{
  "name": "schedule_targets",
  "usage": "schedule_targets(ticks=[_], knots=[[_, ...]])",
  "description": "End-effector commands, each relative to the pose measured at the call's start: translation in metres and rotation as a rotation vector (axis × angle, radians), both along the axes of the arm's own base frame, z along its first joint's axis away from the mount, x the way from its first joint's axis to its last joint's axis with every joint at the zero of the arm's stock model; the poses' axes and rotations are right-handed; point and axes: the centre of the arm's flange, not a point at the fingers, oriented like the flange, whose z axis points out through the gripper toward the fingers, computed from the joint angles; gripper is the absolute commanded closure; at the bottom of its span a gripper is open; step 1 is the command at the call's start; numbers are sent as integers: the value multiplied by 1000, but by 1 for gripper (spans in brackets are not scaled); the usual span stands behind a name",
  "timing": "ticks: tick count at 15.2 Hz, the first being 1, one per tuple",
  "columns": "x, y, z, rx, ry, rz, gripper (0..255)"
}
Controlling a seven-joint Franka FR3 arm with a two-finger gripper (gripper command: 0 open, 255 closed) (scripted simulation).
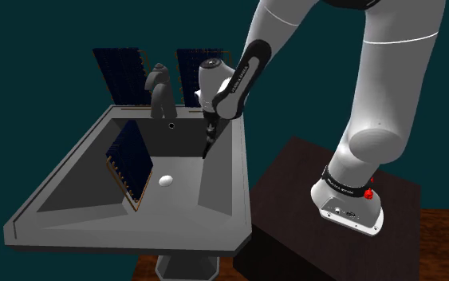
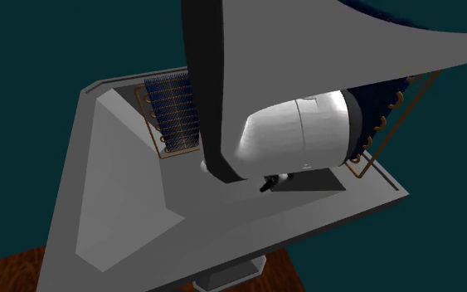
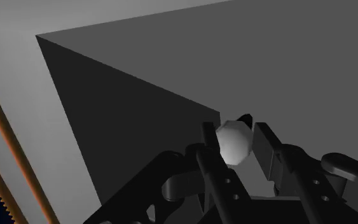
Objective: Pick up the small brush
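A small brush with dark blue bristles in an orange-brown frame leans on edge inside the grey sink, against the wall on the shoulder view's left. The same brush shows in the second exterior view. My gripper hangs low in the basin near the opposite wall, well apart from the brush. Its fingers stand apart with a clear gap and hold nothing of the brush. In the wrist view a white round thing shows at the gripper, with the brush's frame off to one side.
The white round thing lies on the basin floor between brush and gripper. A grey faucet stands at the back rim, with two larger brushes behind it. The dark stand sits beside the sink.
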Motion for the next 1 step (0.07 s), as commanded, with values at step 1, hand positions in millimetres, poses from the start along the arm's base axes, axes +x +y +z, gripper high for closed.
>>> schedule_targets(ticks=[1], knots=[[-1, 0, 2, 0, 1, 0, 255]])
